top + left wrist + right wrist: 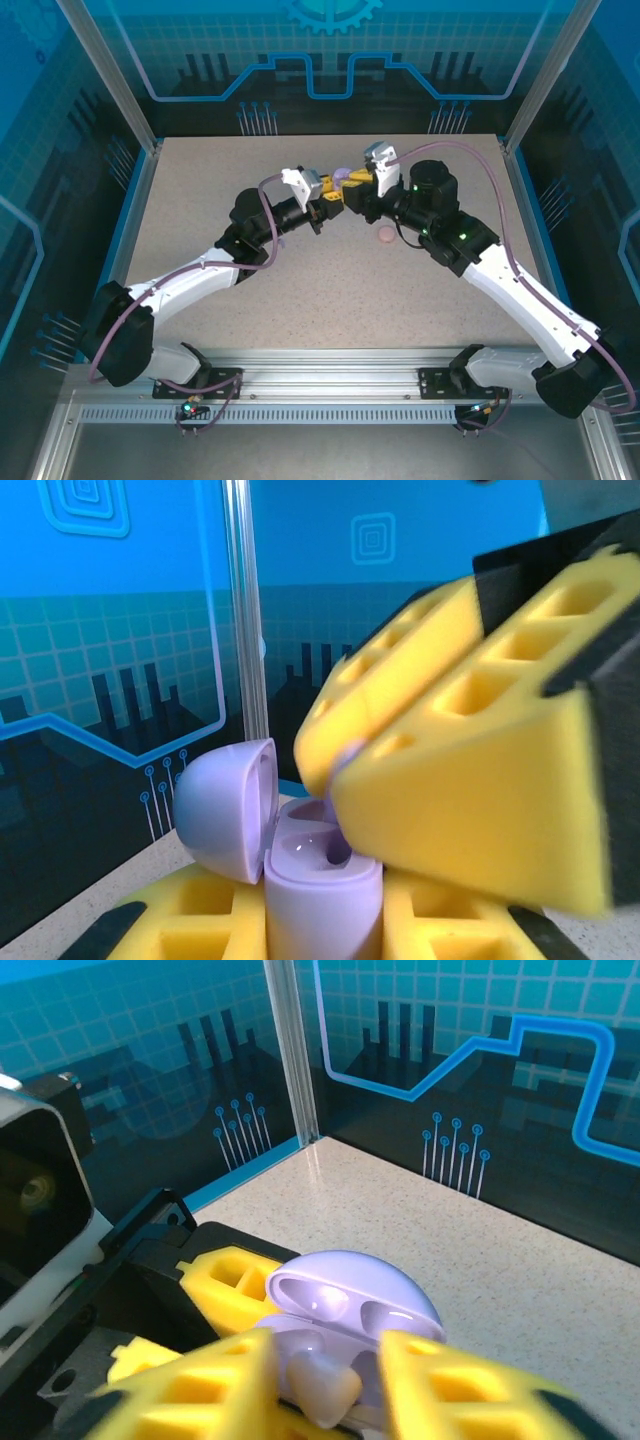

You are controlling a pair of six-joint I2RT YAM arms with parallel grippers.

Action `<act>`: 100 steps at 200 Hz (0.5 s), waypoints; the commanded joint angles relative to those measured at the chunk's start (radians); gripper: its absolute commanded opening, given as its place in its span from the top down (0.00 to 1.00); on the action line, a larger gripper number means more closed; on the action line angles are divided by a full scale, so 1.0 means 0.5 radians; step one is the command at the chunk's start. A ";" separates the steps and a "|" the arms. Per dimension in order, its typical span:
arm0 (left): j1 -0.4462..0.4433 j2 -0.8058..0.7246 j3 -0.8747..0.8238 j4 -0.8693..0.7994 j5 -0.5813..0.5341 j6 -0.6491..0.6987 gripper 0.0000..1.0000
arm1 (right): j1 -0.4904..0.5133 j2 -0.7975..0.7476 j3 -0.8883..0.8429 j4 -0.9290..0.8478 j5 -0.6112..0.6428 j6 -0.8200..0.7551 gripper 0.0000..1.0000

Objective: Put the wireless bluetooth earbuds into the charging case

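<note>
Both arms met over the rear middle of the speckled table, wrists angled inward toward each other. Left gripper was closed on the lilac charging case, a yellow finger pressed to each side of its base, holding it upright above the tabletop. The case lid stood hinged open and tipped back to the left as the left wrist camera saw it. In the right wrist view the lid's inner face showed 2 shallow hollows. Right gripper reached in nearly level from the right toward the open case, fingertips pointed at the mouth. Its yellow fingers stood partly apart, with 1 lilac earbud in the gap between them, at the mouth of the case. A sliver of space showed on the earbud's right side. Could not tell whether the left pad touched it, nor whether it was seated in its well. A small pink object lay on the table just beside the right arm's wrist, apart from both grippers.
</note>
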 commanded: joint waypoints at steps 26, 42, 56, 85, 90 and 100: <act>-0.011 -0.019 0.045 0.075 -0.041 0.005 1.00 | -0.132 -0.028 0.112 -0.015 -0.080 0.295 0.41; -0.012 -0.022 0.034 0.076 -0.053 -0.002 1.00 | -0.235 -0.068 0.137 0.042 -0.174 0.437 0.34; -0.013 -0.022 0.023 0.086 -0.060 -0.014 1.00 | -0.315 -0.107 0.145 0.091 -0.230 0.562 0.31; -0.011 -0.042 -0.001 0.091 -0.076 -0.016 1.00 | -0.435 -0.139 0.169 0.085 -0.298 0.713 0.27; -0.011 -0.046 -0.003 0.088 -0.076 -0.014 1.00 | -0.439 -0.141 0.170 0.075 -0.300 0.716 0.27; -0.010 -0.057 -0.008 0.081 -0.081 -0.007 1.00 | -0.444 -0.135 0.180 0.025 -0.299 0.729 0.27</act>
